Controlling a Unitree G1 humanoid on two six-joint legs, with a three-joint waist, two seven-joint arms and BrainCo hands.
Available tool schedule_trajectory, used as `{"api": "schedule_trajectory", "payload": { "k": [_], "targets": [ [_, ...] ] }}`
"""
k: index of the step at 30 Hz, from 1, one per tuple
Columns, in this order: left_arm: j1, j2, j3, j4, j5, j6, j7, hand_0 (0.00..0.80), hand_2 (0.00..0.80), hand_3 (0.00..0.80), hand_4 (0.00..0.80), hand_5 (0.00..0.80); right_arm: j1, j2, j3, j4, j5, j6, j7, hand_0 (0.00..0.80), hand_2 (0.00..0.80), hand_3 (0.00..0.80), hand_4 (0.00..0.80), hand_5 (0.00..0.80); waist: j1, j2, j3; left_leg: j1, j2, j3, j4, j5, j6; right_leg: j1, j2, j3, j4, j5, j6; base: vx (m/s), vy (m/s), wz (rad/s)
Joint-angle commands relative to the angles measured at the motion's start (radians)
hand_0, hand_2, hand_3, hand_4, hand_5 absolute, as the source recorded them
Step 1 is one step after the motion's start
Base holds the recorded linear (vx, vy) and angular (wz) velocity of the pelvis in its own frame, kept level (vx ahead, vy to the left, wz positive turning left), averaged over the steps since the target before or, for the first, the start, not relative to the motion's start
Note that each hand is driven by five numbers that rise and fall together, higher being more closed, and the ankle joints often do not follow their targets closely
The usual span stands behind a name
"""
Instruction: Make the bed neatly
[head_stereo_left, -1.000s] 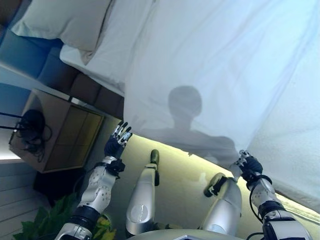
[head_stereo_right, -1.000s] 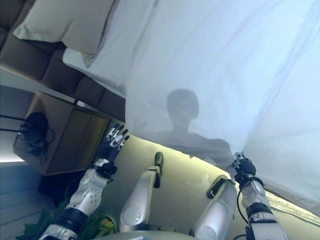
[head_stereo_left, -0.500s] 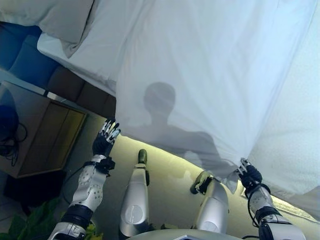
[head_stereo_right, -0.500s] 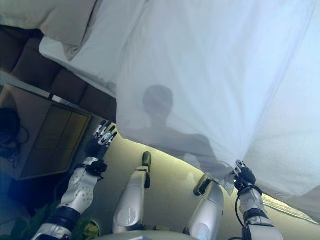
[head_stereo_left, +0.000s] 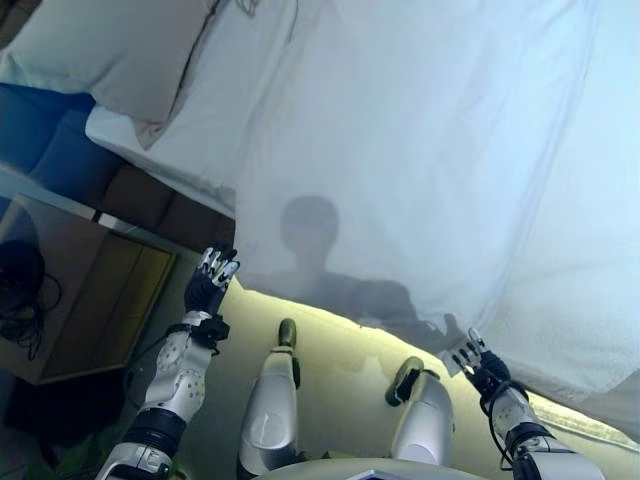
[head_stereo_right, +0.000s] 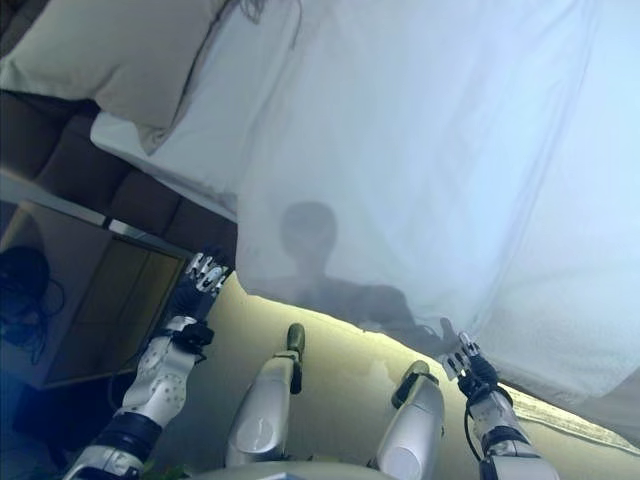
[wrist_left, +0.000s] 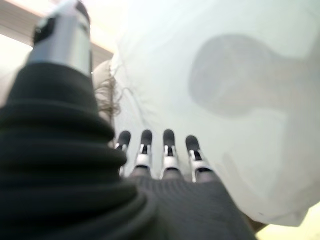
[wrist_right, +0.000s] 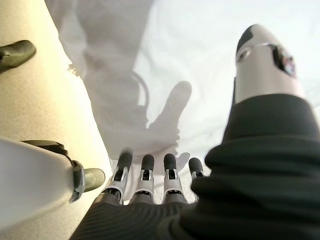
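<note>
At the side of the bed, the white sheet (head_stereo_left: 420, 150) hangs down over the edge of the mattress, and its lower hem ends a little above the pale floor (head_stereo_left: 340, 350). The right hand (head_stereo_left: 470, 357) is just at this hem, with the fingers (wrist_right: 144, 172) straight and spread, so it grips nothing; in my judgement it has just let go of the edge after a pull. The left hand (head_stereo_left: 212, 281) is lifted near the left corner of the hanging sheet, beside it and not touching as far as I can see, and its fingers (wrist_left: 168, 150) are also straight and released. Probably it waits to catch that corner. The sheet already covers most of the bed with only soft long folds, so the work looks far along, but the hem is not yet tucked. A pillow (head_stereo_left: 110, 55) lies at the head of the bed, on the left, partly over the sheet under it. Below the pillow there is a dark padded headboard (head_stereo_left: 150, 190), and beside this stands a wooden bedside cabinet (head_stereo_left: 90, 300) with a dark object on top which I cannot identify.
</note>
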Motion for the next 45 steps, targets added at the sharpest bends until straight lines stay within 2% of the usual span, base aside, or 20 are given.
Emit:
{"api": "schedule_trajectory", "payload": {
  "k": [1,6,10,16,20,23,26,30,38,45],
  "targets": [
    [-0.034,0.011,0.113,-0.060,0.053,-0.002,0.006,0.000,0.000,0.000,0.000,0.000,0.020,0.006,-0.014,-0.003,0.077,-0.067,-0.024,0.000,0.000,0.000,0.000,0.000,0.017,-0.019,0.041,0.036,-0.002,-0.028,0.070,-0.066,0.057,0.167,0.002,-0.073,-0.394,0.382,0.080,0.093,-0.081,-0.08],
    [0.001,0.008,0.132,-0.062,0.095,0.050,0.056,0.000,0.000,0.000,0.000,0.000,0.073,0.026,-0.047,-0.217,0.087,-0.115,-0.115,0.000,0.000,0.000,0.000,0.000,-0.006,-0.044,-0.040,0.191,0.003,-0.001,-0.005,-0.064,0.061,0.329,0.042,-0.078,-0.470,0.377,0.081,0.180,-0.088,-0.13],
    [0.045,-0.007,0.158,-0.078,0.115,0.100,0.059,0.000,0.000,0.000,0.000,0.000,0.111,0.055,-0.052,-0.395,0.051,-0.151,-0.177,0.000,0.000,0.000,0.000,0.000,-0.013,-0.047,-0.104,0.294,0.008,0.021,-0.064,-0.058,0.063,0.435,0.066,-0.084,-0.520,0.367,0.084,0.182,-0.062,-0.11],
    [0.061,-0.019,0.166,-0.048,0.126,0.128,0.017,0.000,0.000,0.000,0.000,0.000,0.088,0.078,-0.012,-0.494,0.013,-0.166,-0.227,0.000,0.000,0.000,0.000,0.000,-0.005,-0.044,-0.166,0.378,0.013,0.042,-0.116,-0.042,0.063,0.516,0.073,-0.098,-0.551,0.363,0.076,0.085,-0.052,-0.07],
    [0.055,-0.037,0.158,-0.016,0.130,0.145,0.004,0.000,0.000,0.000,0.000,0.000,0.069,0.095,0.021,-0.492,0.010,-0.169,-0.229,0.000,0.000,0.000,0.000,0.000,0.000,-0.038,-0.197,0.424,0.018,0.057,-0.157,-0.031,0.060,0.559,0.087,-0.112,-0.586,0.356,0.072,0.059,-0.016,-0.03],
    [0.054,-0.051,0.151,0.000,0.138,0.171,0.001,0.000,0.000,0.000,0.000,0.000,0.071,0.110,0.032,-0.484,0.031,-0.186,-0.185,0.000,0.000,0.000,0.000,0.000,0.000,-0.031,-0.215,0.449,0.023,0.069,-0.196,-0.016,0.057,0.578,0.095,-0.124,-0.604,0.355,0.072,0.011,0.000,0.00],
    [0.055,-0.061,0.143,0.018,0.164,0.178,-0.008,0.000,0.000,0.000,0.000,0.000,0.092,0.117,0.047,-0.476,-0.032,-0.171,-0.129,0.000,0.000,0.000,0.000,0.000,-0.005,-0.025,-0.225,0.455,0.025,0.082,-0.226,0.000,0.052,0.585,0.102,-0.138,-0.620,0.355,0.077,-0.029,0.008,0.00],
    [0.061,-0.078,0.151,0.021,0.164,0.172,-0.004,0.000,0.000,0.000,0.000,0.000,0.124,0.131,0.074,-0.478,-0.055,-0.148,-0.094,0.000,0.000,0.000,0.000,0.000,-0.009,-0.028,-0.224,0.455,0.020,0.084,-0.222,-0.004,0.052,0.584,0.091,-0.144,-0.621,0.359,0.084,-0.020,0.006,-0.01],
    [0.078,-0.083,0.164,-0.011,0.156,0.159,-0.001,0.000,0.000,0.000,0.000,0.000,0.164,0.164,0.081,-0.519,0.011,-0.207,-0.061,0.000,0.000,0.000,0.000,0.000,-0.023,-0.024,-0.219,0.460,0.011,0.089,-0.220,-0.013,0.062,0.580,0.079,-0.145,-0.614,0.359,0.086,0.000,0.000,0.00],
    [0.084,-0.085,0.157,-0.011,0.166,0.165,0.007,0.000,0.000,0.000,0.000,0.000,0.174,0.160,0.079,-0.505,-0.010,-0.200,-0.051,0.000,0.000,0.000,0.000,0.000,-0.025,-0.025,-0.222,0.469,0.011,0.090,-0.227,-0.015,0.063,0.581,0.076,-0.147,-0.615,0.362,0.091,0.000,0.000,0.00]
  ]
}}
